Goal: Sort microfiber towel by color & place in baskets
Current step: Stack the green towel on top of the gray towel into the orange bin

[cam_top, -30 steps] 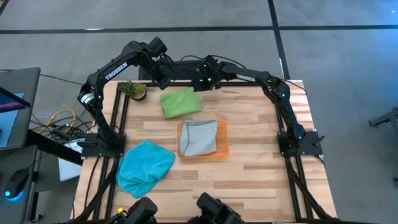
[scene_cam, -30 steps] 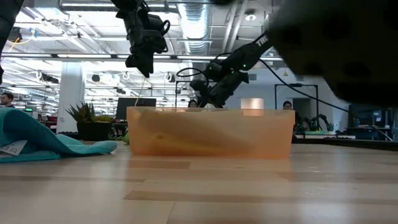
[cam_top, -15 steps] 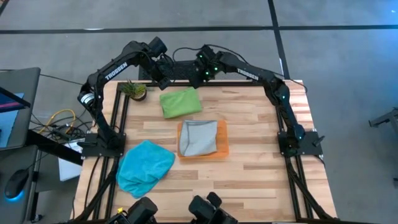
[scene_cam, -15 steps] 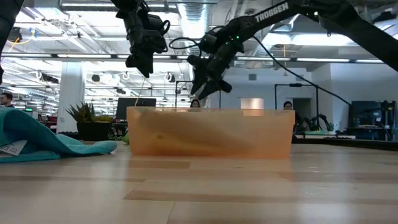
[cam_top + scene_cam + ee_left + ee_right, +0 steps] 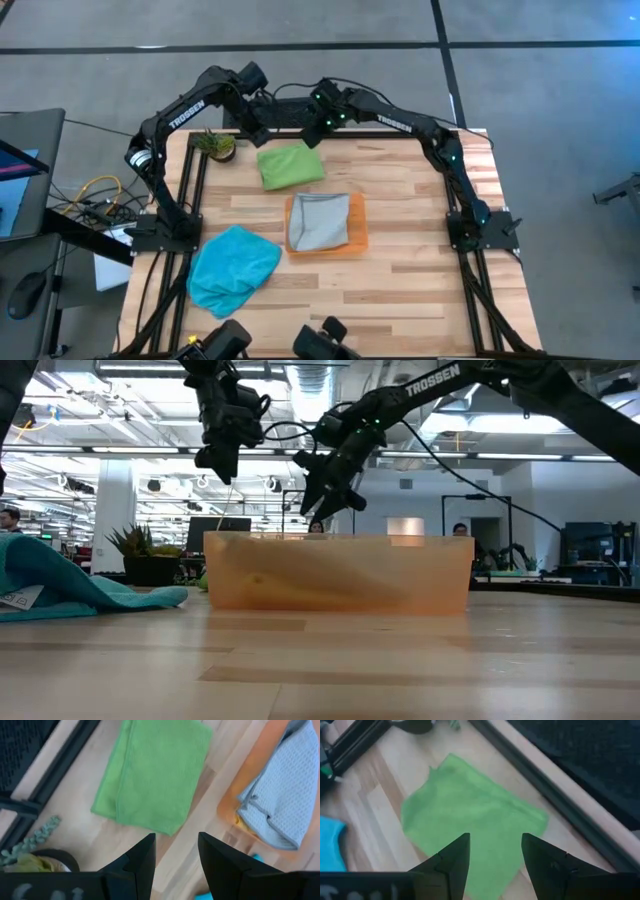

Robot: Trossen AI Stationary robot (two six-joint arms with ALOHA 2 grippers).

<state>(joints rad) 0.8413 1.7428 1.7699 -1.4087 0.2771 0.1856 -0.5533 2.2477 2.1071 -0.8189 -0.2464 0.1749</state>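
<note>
Three towels mark our progress: a grey towel (image 5: 320, 222) already lies in the orange tray (image 5: 357, 238) at the middle of the tabletop (image 5: 420, 280), a green towel (image 5: 290, 165) lies flat on the wood just behind the tray, and a blue towel (image 5: 233, 268) sits crumpled near the front left corner. A small potted plant (image 5: 215, 145) stands beside the green towel and plays no part.

Over the last second the right gripper (image 5: 316, 122) has risen a little and turned, and it now hangs above the green towel's far corner, close to the left gripper (image 5: 252, 128), which has kept its place above the towel's other far corner. We see the fingers of both spread apart and holding nothing; in each wrist view the green cloth fills the space ahead of them.

We judge that the arms are lining up for a two-handed pick of the green towel, and no descent has begun.
</note>
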